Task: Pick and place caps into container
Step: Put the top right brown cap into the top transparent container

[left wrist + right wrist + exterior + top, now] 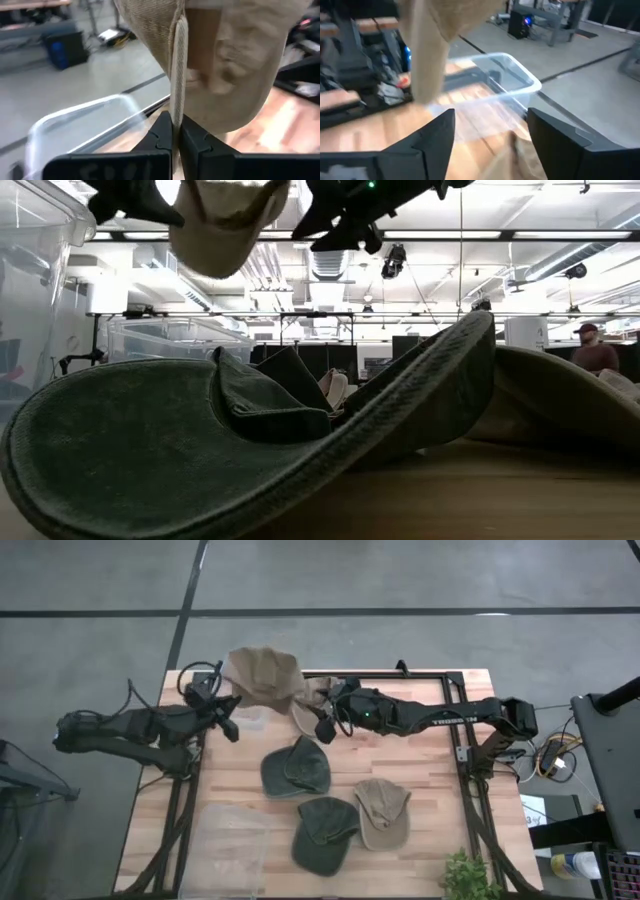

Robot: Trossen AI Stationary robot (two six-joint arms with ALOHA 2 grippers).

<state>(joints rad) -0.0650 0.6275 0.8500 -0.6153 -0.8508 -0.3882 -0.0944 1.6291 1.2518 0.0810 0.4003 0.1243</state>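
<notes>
My left gripper is shut on a tan cap, held up over the table's far left part; the cap also shows in the low view. My right gripper is open and empty just right of that cap, its fingers apart in the right wrist view. Two dark green caps and two other tan caps lie on the table. A clear container stands below the held cap, at the table's far left. My left gripper pinches the tan cap's rim edge between its two fingers, a narrow folded band of cloth standing on edge between the fingertips. The cap is lifted clear of the table and spreads out beyond the fingers.
A clear plastic container stands at the table's near left. A green plant stands at the near right edge. A black frame runs along the table's far and right sides. In the low view a green cap fills the foreground.
</notes>
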